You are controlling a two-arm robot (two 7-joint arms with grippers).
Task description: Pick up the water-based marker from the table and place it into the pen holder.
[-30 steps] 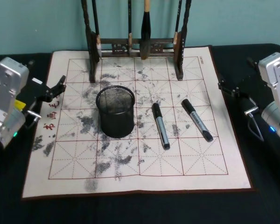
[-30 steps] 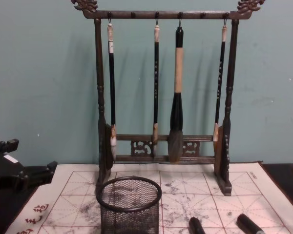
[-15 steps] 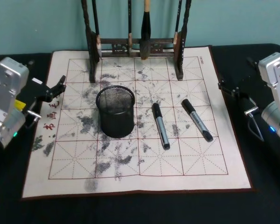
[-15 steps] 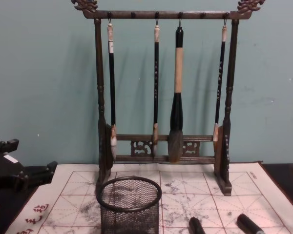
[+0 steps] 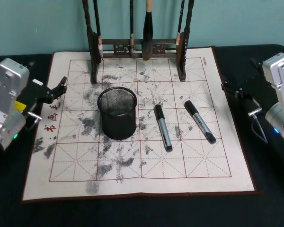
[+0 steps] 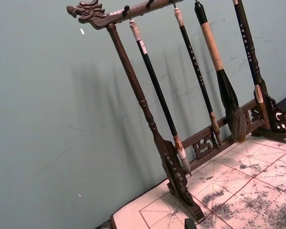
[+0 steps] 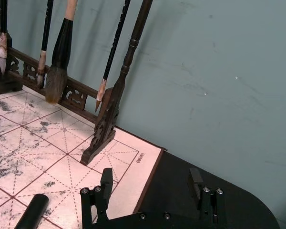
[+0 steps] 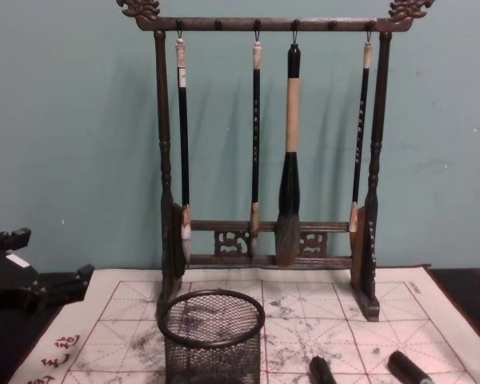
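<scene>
Felt mat [image 5: 132,210] is bearing the upright pen holder [image 5: 117,113], markers [image 5: 163,127] lying graspable to its right; left gripper [image 5: 59,90] and right gripper [image 7: 150,179] are flanking, spread wide.

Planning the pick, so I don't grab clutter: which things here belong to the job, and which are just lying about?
Job: left marker, right marker (cannot tell which is water-based), pen holder, felt mat; left gripper and right gripper parked at the mat's sides.
Lying about: brush rack, hanging brushes.
</scene>
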